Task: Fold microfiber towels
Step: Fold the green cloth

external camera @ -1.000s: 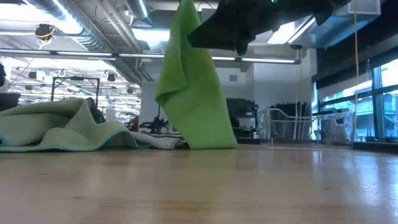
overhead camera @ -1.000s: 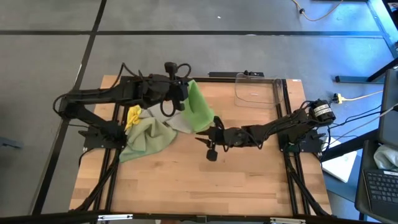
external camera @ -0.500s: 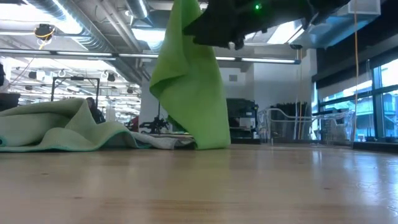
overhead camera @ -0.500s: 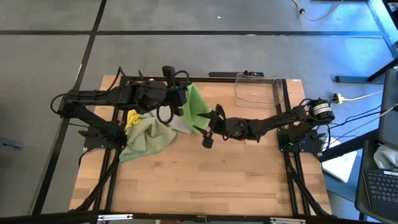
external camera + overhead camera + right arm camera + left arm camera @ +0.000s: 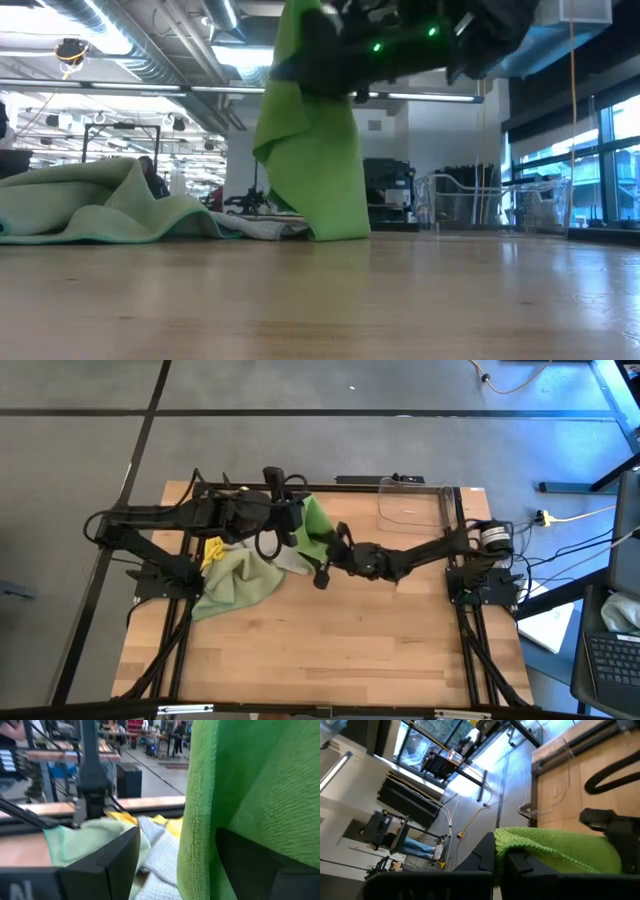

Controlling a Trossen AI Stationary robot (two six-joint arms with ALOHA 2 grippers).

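**Bright green towel held up, R gripper at its edge**

High: bright green towel point(image 5: 316, 528) hangs from left gripper point(image 5: 296, 520), clamped shut on it, above table's point(image 5: 300, 650) far-centre. Right gripper point(image 5: 326, 556) spread wide at its edge.
Low: hem touches table.
R wrist: towel edge between fingers point(image 5: 107, 865); 3 other towels point(image 5: 150, 840) heaped behind.

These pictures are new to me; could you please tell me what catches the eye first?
The bright green towel hangs upright from the shut left gripper near the table's far middle, its lower edge on the wood. The open right gripper reaches in at its side, and the other towels lie heaped to the left.
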